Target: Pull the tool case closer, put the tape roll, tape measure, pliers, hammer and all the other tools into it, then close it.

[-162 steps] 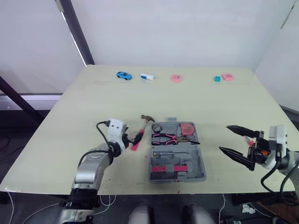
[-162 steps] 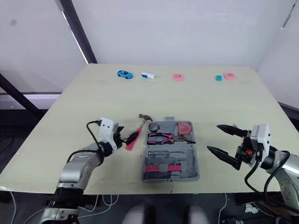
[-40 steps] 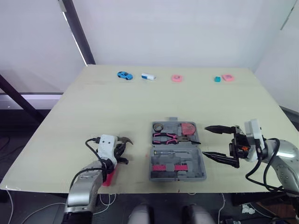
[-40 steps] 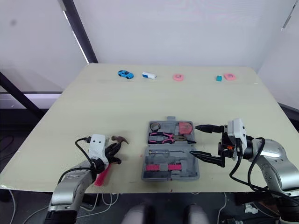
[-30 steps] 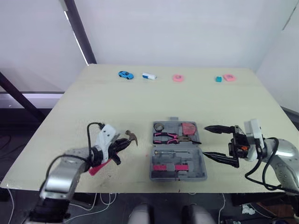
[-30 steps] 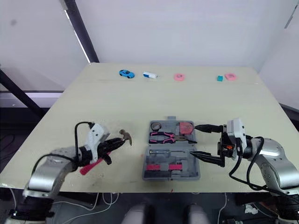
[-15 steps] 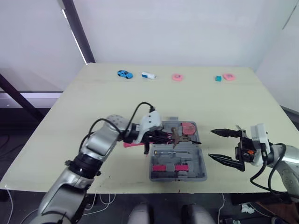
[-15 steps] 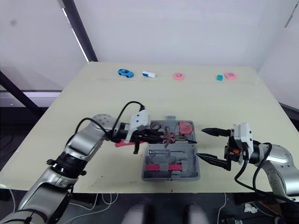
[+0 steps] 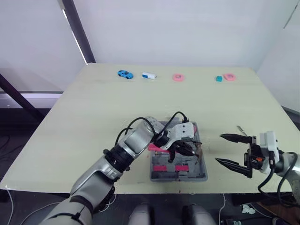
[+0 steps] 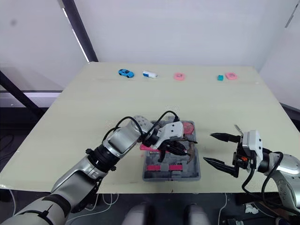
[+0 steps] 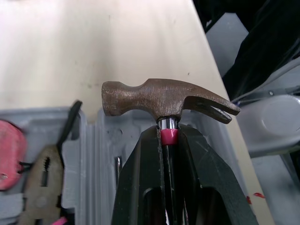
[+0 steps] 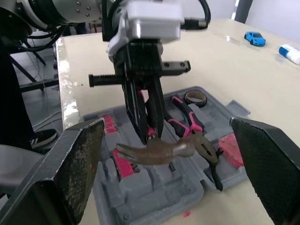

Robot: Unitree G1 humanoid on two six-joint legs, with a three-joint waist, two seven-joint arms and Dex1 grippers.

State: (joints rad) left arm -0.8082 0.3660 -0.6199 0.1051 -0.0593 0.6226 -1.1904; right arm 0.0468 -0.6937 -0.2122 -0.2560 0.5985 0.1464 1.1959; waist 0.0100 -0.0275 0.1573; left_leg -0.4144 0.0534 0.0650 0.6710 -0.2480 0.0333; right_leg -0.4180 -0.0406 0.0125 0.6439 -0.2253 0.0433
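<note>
Pale yellow tabletop [image 9: 84,112] underlies everything. Left gripper [image 11: 168,133] is clamped tight on the pink neck of the brown-headed claw hammer [image 11: 164,99]. Its handle lies crosswise, head toward the right, over the middle of the open grey plastic tool case [image 9: 201,174]. Right gripper [image 9: 219,148], spread wide and empty, hovers beside the case's right edge.
</note>
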